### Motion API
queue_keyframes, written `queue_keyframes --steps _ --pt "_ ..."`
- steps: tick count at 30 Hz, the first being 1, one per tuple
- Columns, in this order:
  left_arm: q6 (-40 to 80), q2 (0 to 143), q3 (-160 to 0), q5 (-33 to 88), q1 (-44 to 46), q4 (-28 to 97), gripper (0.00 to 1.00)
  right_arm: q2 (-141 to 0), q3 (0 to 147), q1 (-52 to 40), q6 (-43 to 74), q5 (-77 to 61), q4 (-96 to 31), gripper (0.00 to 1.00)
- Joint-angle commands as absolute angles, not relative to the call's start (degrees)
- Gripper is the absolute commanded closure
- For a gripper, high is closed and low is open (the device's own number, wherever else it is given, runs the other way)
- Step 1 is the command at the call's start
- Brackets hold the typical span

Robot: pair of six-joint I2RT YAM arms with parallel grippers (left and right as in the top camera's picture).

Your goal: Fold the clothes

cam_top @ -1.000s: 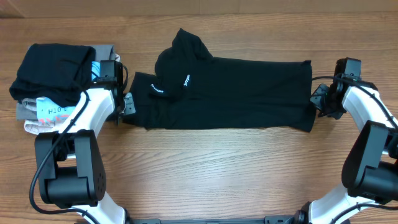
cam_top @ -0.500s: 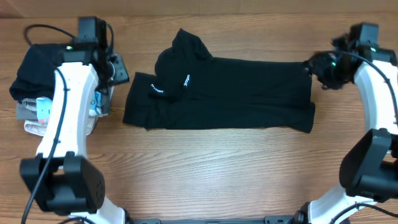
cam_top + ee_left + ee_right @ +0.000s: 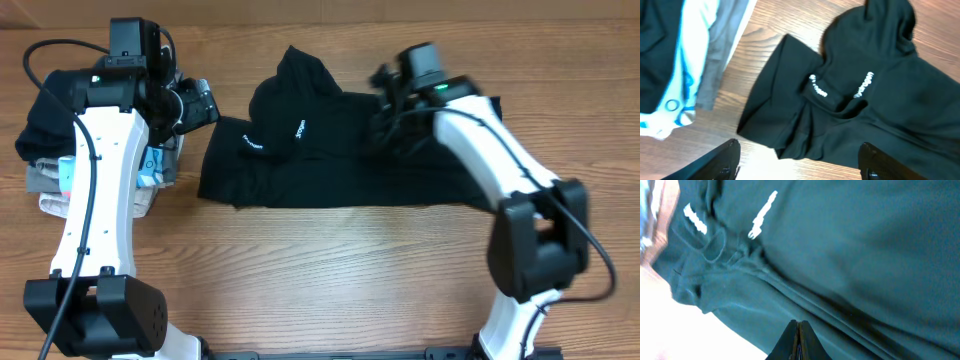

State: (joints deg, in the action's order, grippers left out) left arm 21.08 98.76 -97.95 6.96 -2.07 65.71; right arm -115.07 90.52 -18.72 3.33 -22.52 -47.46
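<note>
**A:** Black T-shirt (image 3: 300, 170): laid out on the wooden table (image 3: 320, 280) as one long band, sides turned in. Rumpled at the left end, with a sleeve (image 3: 300, 75) humped up along the far edge and white lettering (image 3: 863, 84) showing there.

**B:** Noted. And around the T-shirt?

**A:** Over its middle, near the far edge: right gripper (image 3: 798, 327), fingers pressed together, apparently nothing pinched. Off its far left corner: left gripper (image 3: 800, 145), spread wide, empty, hanging above the fabric's end. Further left of the T-shirt, just apart from it: stack of folded garments (image 3: 55, 110), black on top, with a light-blue-and-white printed piece (image 3: 670, 75) and a grey one (image 3: 722, 55) lower down.

**B:** So probably a tidy-up ahead of the cross fold?

**A:** Looks so. Best to flatten that sleeve first: press down and sweep toward the left end, or tuck it inside the band's outline. Then pinch both corners of one short end through every layer, lift low, carry across to the other end, and match the edges before letting go. Worth keeping clear of the stack, too, to avoid dragging it.
</note>
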Motion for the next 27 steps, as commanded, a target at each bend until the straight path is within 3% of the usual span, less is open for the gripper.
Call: queue_keyframes --steps 1,11,27 --pt "21.93 98.8 -98.74 3.53 -3.36 66.96 0.2 -118.63 89.91 -23.4 3.42 -22.79 -45.23 0.96" --pt "23.64 99.09 -98.72 1.45 -6.85 67.94 0.12 -123.52 89.91 -30.15 7.79 -22.57 -35.09 0.96" --pt "23.64 99.09 -98.72 1.04 -7.86 68.27 0.11 -123.57 89.89 -32.01 11.18 -22.76 -33.23 0.96"
